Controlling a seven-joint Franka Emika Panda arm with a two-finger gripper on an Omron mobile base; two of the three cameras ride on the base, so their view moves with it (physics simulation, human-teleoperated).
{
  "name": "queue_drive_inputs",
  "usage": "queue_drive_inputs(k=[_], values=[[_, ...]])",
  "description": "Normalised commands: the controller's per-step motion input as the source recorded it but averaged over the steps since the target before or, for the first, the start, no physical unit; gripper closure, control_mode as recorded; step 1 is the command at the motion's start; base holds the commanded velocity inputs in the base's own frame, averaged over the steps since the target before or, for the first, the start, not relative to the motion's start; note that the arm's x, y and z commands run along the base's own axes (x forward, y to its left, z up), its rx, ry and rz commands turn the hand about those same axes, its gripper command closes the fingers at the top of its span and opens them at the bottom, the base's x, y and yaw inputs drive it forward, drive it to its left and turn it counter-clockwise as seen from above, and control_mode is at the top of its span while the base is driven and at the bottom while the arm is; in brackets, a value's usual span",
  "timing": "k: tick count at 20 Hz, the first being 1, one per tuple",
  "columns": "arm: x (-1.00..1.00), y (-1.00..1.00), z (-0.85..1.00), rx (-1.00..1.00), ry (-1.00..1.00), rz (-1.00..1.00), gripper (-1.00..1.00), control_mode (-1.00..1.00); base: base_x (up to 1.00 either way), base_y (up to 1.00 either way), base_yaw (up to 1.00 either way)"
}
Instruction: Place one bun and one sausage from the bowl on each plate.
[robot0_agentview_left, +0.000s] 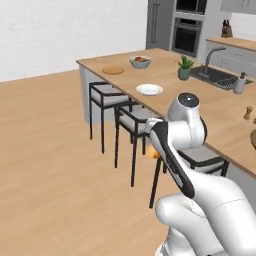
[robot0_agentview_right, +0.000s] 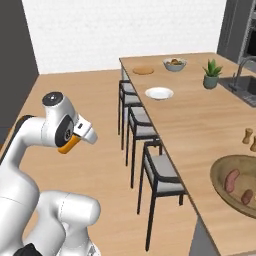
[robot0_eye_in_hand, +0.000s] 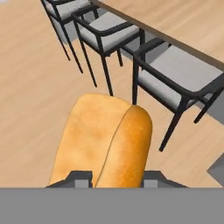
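The bun (robot0_eye_in_hand: 105, 140), the smooth yellow-orange one, is sitting lengthwise between the jaws of the gripper (robot0_eye_in_hand: 114, 177), which are clamped on its near end; in the right base view its orange tip (robot0_agentview_right: 69, 144) is poking out below the hand, well away from the counter (robot0_agentview_right: 200, 125) and out over the floor beside the stools (robot0_agentview_right: 159, 172); the hand is carrying it in the air, not resting it on anything.

Back on the counter, the bowl (robot0_agentview_right: 220, 187) is lying at the near end with two sausages (robot0_agentview_right: 231, 180) in it; the white plate (robot0_agentview_right: 159, 93) is lying about midway along the counter near the stool-side edge, and the wooden plate (robot0_agentview_right: 143, 71) is at the far end beside the fruit bowl (robot0_agentview_right: 175, 64); both plates are looking bare from here, so the job is likely at an early stage.

To do this step well, the arm should be keeping the grip firm while the bun is travelling, lifting it clear above the counter edge and the stool backs; it should be bringing the bun down over the middle of one plate, level and low, before the jaws are loosened, so that the bun is not rolling off the rim; leaving room beside it for a sausage would help.
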Motion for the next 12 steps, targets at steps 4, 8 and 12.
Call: queue_drive_inputs(k=[4,8,12], values=[[0.0,0.0,0.0,0.0,0.0,0.0,1.0,1.0,1.0,0.95,-0.42],[0.0,0.0,0.0,0.0,0.0,0.0,1.0,1.0,0.97,1.0,-0.44],[0.0,0.0,0.0,0.0,0.0,0.0,1.0,1.0,0.88,1.0,-0.37]])
